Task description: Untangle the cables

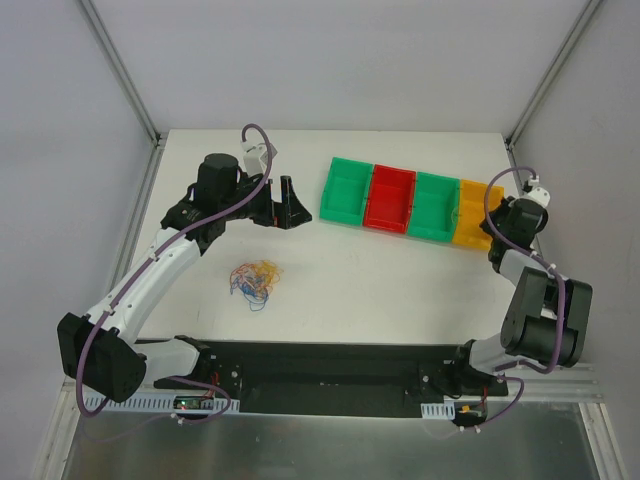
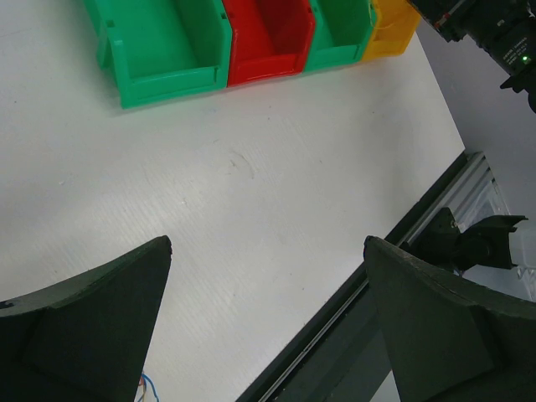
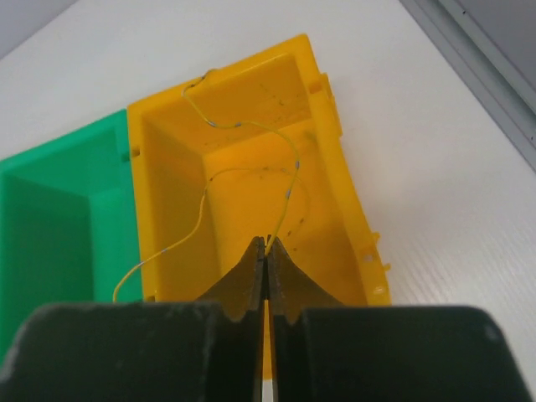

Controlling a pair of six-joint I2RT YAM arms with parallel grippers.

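Tabletop (image 1: 380,290): white, carrying a row of bins (image 1: 400,197) at upper right of the overhead frame. Yellow bin (image 3: 243,92): fills my right wrist view.

My left end effector (image 2: 268,243): released, jaws wide, over bare tabletop.

My right end effector (image 3: 266,247): clenched above the yellow bin.

Tangle of cables (image 1: 256,280): centre-left of the overhead frame, loose on the tabletop.

Yellow strand (image 3: 295,172): pinched at my right tips, trailing across the yellow bin.

Assessment: the strands look hair-thin, limp, near weightless and slippery. I judge an outlying loop the best hold, drawn gently.
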